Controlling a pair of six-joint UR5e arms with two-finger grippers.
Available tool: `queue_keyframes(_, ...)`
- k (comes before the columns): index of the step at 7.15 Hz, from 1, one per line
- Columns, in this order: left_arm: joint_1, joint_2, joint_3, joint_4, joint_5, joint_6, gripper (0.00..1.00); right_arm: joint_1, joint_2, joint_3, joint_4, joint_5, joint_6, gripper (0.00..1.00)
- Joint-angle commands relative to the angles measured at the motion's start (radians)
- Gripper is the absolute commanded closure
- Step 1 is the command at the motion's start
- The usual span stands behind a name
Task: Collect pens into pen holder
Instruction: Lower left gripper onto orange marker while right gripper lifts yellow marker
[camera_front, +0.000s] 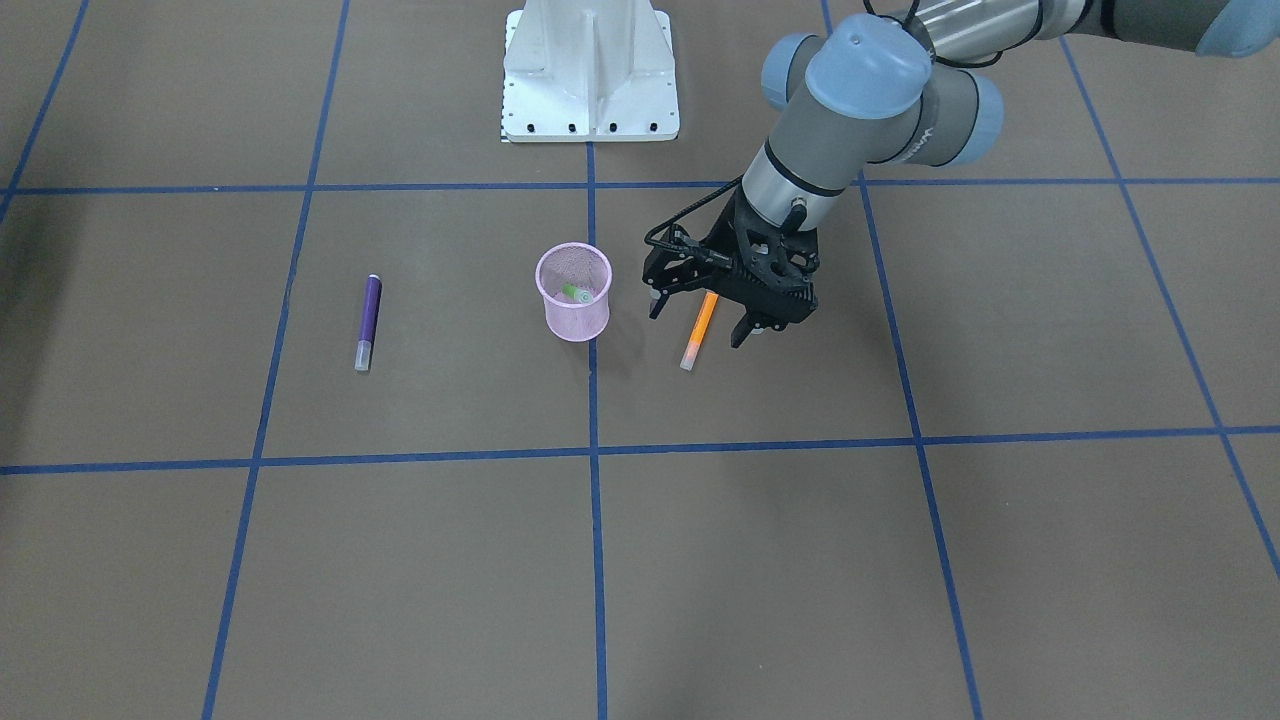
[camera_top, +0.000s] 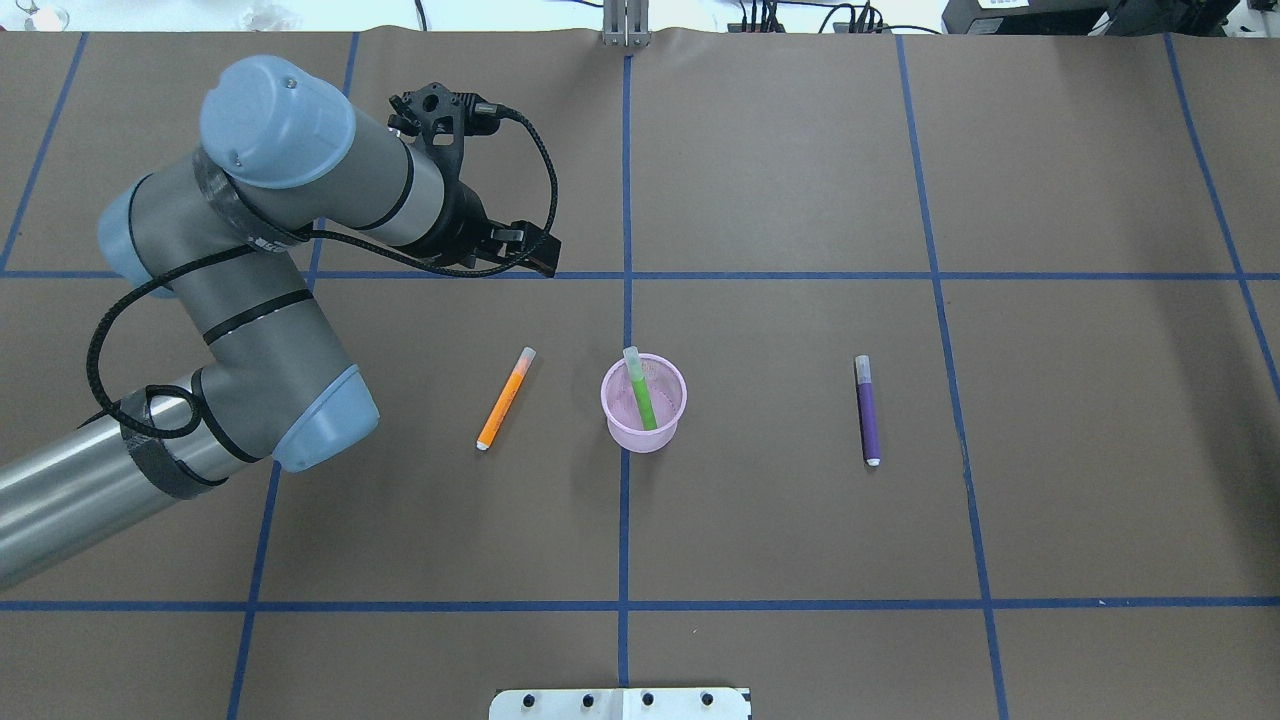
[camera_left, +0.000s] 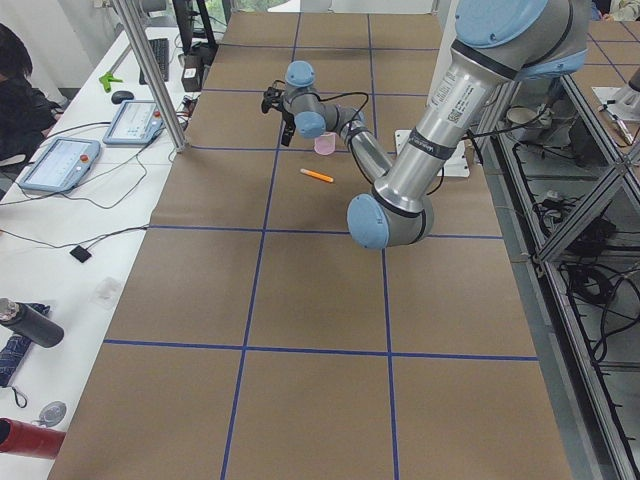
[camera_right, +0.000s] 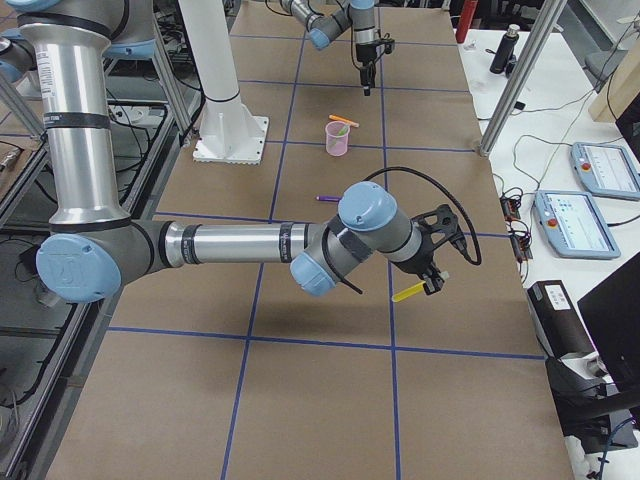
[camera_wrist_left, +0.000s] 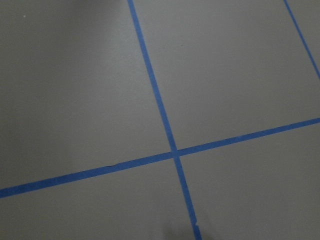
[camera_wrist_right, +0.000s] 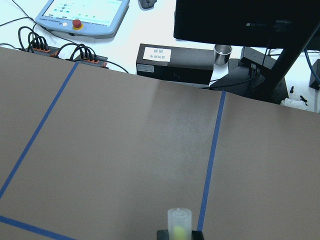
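Orange pen (camera_top: 505, 398) flat on table (camera_top: 800, 520), on robot's left of pink mesh pen holder (camera_top: 668, 425), near it, not touching. Long axis diagonal; pale cap points away from base, slanting toward holder. Left gripper (camera_front: 697, 327) hovers raised about over it, jaws spread, empty, clear of pen. Green pen (camera_top: 641, 392) leans inside holder, cap up at far rim. Purple pen (camera_top: 868, 410) flat, well to right, cap away from base. Right gripper (camera_right: 432, 283) clamps yellow pen (camera_right: 408, 293).
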Motion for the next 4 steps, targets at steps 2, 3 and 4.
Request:
queue_keyframes(2, 0.020, 0.001, 0.026, 0.008, 0.009, 0.013, 0.01, -0.004, -0.019, -0.123, 0.343, -0.013, 0.181, 1.00)
queue_keyframes(3, 0.030, -0.001, 0.049, 0.007, 0.011, 0.014, 0.02, -0.013, -0.012, -0.124, 0.400, -0.011, 0.199, 1.00)
queue_keyframes(4, 0.049, 0.001, 0.066, 0.007, 0.026, 0.015, 0.02, -0.024, -0.012, -0.119, 0.428, 0.001, 0.210, 1.00)
